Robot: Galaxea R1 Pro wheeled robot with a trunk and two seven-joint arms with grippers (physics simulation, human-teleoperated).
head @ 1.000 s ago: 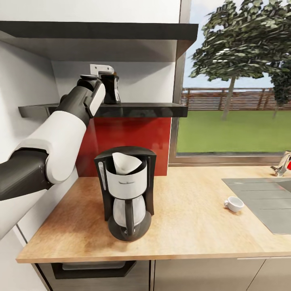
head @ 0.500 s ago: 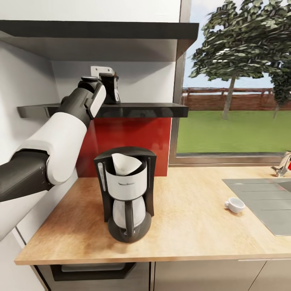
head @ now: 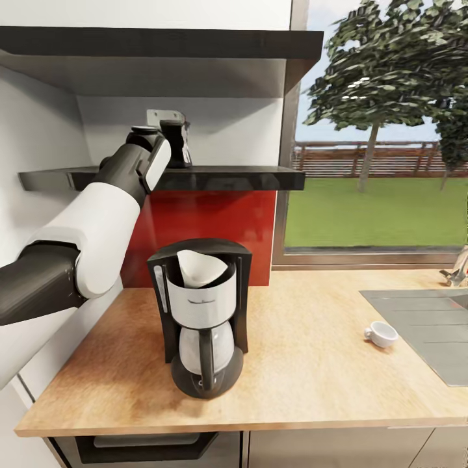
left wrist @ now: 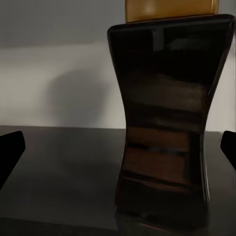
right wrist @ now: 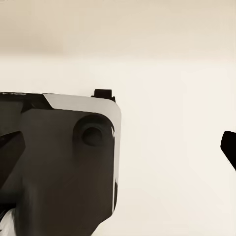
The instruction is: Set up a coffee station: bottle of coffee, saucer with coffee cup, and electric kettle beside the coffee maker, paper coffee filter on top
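Observation:
The dark bottle of coffee (head: 177, 143) with an amber cap stands on the black kitchen shelf (head: 227, 177). My left gripper (head: 168, 133) is up at it, open. In the left wrist view the bottle (left wrist: 164, 132) stands close between the dark fingertips (left wrist: 10, 152), nearer one side. The black and white coffee maker (head: 201, 325) stands on the wooden countertop (head: 312, 377) with a white paper filter (head: 198, 266) in its top. A small white coffee cup (head: 381, 334) sits on the counter far to the right. My right gripper (right wrist: 118, 147) is open, with nothing held.
A grey sink drainboard (head: 422, 325) and a tap (head: 458, 266) lie at the counter's right end. A second, higher shelf (head: 162, 58) hangs just above the bottle. The red backsplash (head: 201, 234) and a window (head: 377, 162) stand behind the counter.
The whole head view has shifted slightly, so the camera moved. My left arm stays at the bottle on the shelf.

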